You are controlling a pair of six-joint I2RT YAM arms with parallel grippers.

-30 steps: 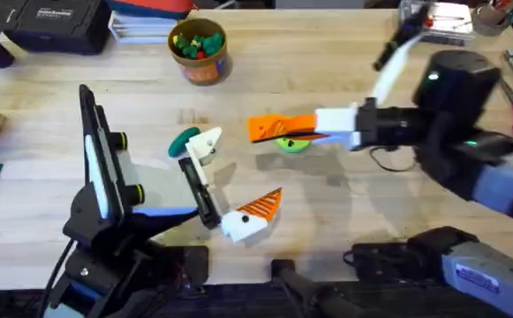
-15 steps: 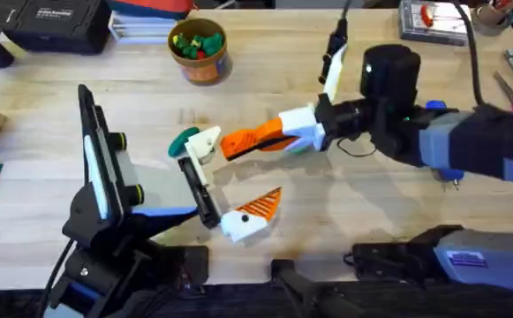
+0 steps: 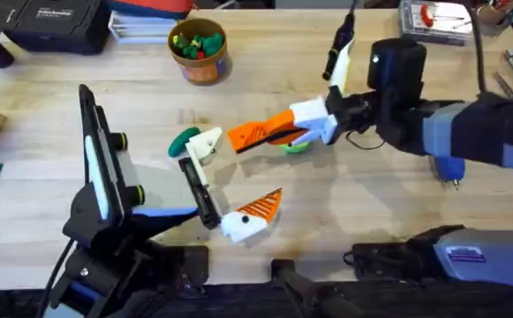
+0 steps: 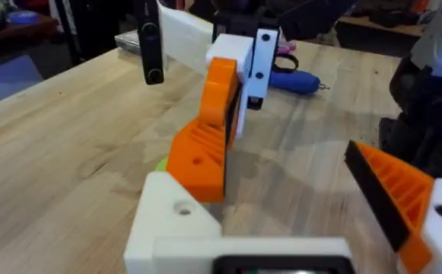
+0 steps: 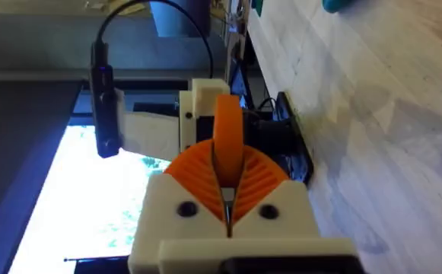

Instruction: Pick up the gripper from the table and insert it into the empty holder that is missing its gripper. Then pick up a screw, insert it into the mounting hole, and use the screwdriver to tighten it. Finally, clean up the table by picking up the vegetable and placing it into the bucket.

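The right tool (image 3: pixel 278 134), clamped on the orange gripper (image 3: pixel 254 134), holds it pointing left at the empty holder (image 3: pixel 205 144) (just beside its wide end) on the left tool (image 3: pixel 225 184), whose jaws stand spread over the worktop (image 3: pixel 344 203).

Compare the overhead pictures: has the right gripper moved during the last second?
Yes. The right gripper, shut on the gripper, has moved left across the table toward the holder, and now covers most of the green disc.

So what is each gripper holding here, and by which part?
The right gripper pinches the loose orange gripper by its narrow tip; the left gripper holds nothing.
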